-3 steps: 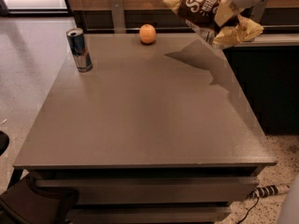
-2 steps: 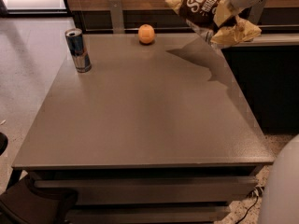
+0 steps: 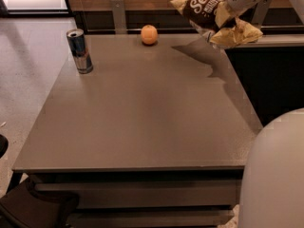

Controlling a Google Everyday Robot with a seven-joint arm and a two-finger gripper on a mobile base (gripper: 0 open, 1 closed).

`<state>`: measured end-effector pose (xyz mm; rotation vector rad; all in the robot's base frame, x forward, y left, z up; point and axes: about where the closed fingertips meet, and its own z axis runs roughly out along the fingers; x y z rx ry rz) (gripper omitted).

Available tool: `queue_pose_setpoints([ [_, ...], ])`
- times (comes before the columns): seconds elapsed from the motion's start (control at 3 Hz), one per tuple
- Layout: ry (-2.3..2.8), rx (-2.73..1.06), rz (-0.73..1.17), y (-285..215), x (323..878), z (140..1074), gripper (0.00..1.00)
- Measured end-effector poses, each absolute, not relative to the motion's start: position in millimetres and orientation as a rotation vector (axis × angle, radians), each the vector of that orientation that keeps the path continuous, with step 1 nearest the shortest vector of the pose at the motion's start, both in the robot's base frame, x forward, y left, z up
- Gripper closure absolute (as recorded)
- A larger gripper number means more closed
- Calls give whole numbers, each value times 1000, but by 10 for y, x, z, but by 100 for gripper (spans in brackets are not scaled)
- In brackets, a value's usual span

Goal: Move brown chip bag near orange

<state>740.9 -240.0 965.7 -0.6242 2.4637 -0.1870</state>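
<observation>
The brown chip bag (image 3: 202,6) has hardly moved, clamped in the jaws of the gripper (image 3: 227,8) above the far right corner of the table (image 3: 142,108), so the carry toward the orange (image 3: 149,34) at the far edge remains.

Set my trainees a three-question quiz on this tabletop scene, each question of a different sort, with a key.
1. True or false: the brown chip bag lies flat on the table.
2. In the camera view, on which side of the orange does the drink can stand? A: left. B: right. C: directly behind it.
3. Fill in: the gripper, at the top right above the table's far right corner, is shut on the ____.

Key: 1 false, it hangs in the air above the table; 2 A; 3 brown chip bag.
</observation>
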Motion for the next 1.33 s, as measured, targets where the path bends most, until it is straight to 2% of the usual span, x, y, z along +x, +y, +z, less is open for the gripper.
queue_pose_setpoints([
  [0.67, 2470, -491, -200, -2329, 7821, 9533, 100],
  [1.33, 2476, -497, -198, -2302, 7859, 9467, 54],
])
